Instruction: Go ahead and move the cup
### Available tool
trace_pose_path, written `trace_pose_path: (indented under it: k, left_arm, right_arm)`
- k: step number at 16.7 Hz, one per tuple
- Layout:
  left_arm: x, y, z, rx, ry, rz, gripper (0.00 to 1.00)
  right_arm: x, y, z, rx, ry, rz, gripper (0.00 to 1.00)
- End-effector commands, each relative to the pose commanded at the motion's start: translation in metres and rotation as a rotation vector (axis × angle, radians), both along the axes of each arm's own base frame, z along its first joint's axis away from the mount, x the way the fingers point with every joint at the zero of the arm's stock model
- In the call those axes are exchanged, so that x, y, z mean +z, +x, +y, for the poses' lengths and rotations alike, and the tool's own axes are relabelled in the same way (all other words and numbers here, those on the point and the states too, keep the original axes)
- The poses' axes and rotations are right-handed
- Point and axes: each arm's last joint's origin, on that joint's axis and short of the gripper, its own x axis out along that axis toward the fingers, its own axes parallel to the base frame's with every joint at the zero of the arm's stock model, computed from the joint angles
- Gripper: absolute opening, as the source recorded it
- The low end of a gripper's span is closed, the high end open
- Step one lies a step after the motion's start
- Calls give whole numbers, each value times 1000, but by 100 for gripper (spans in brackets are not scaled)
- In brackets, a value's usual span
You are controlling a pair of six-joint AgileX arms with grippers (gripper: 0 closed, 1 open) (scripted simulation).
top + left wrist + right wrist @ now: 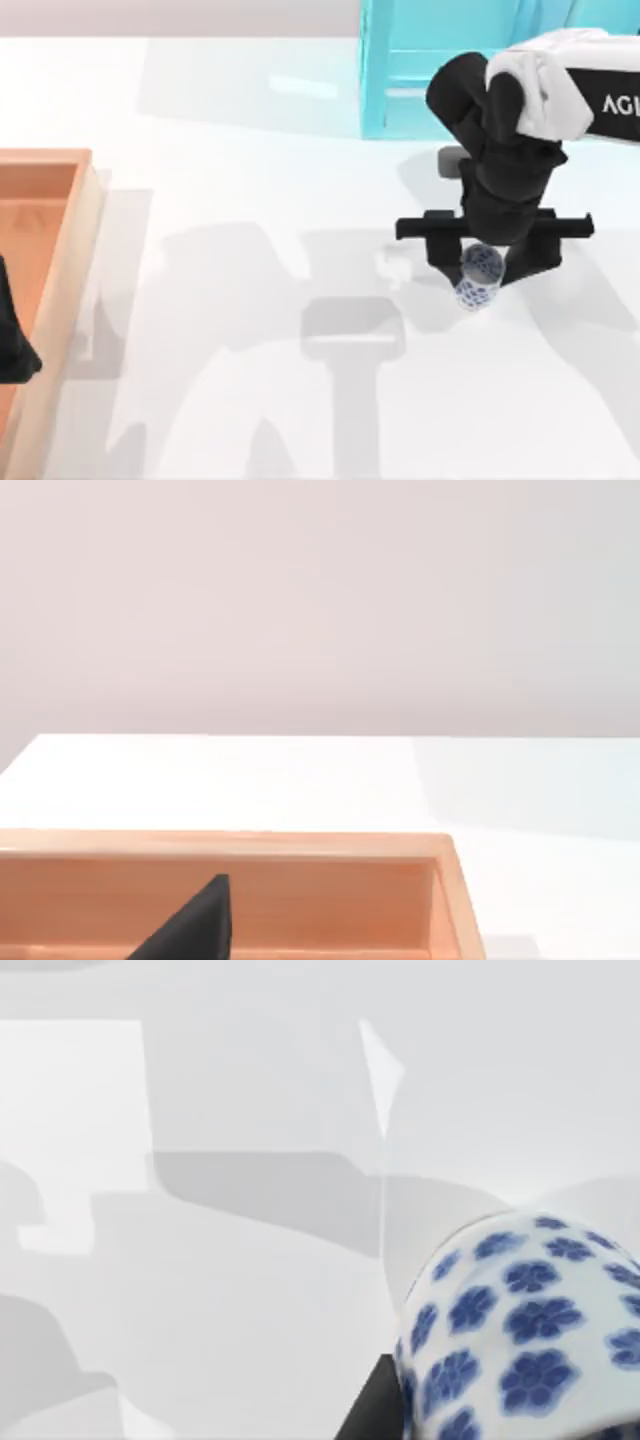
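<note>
Right gripper (480, 268) is over the right half of the table (250, 400) in the top view, black fingers pointing down either side of the cup (479, 277), and the little blue-flowered cup looks tipped, its mouth turned up toward the camera. From how it sits between the fingers I'd call it pinched, and probably carried clear of the surface, though I can't tell from above whether its base touches the white top. Behind the arm, at the far edge, stands a pale turquoise cabinet-like frame (400, 80). Far over on the left is a wooden tray (60, 260), with the left arm's black gripper (12, 345) parked over it at the frame's edge; whether that one is spread or pressed together, I cannot tell.

Left wrist view now: the tray's light wood wall (300, 845) runs across, white table beyond, and one dark fingertip (195, 925) pokes in low. Nothing doing there.

Right wrist view: the cup (520, 1330) sits right up close, blue flowers on white, with a dark sliver of finger (365, 1415) just beside it and bare table stretching away.

So the grasp seems made and the carry is the step in hand. The next move calls for a steady transfer, keeping that tilted cup from slipping, then a gentle set-down upright.
</note>
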Motion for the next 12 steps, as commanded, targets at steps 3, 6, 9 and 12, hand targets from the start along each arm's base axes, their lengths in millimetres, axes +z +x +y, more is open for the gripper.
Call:
trace_pose_path:
  k: [3,6,9,12]
  left_arm:
    - [0,0,0,0,0,0,100]
    - [0,0,0,0,0,0,100]
    - [0,0,0,0,0,0,100]
    - [0,0,0,0,0,0,100]
  right_arm:
    - [0,0,0,0,0,0,0]
    - [1,1,-2,-3,1,-2,0]
    - [10,12,-25,-3,7,-11,0]
    - [24,27,-84,-1,5,-8,0]
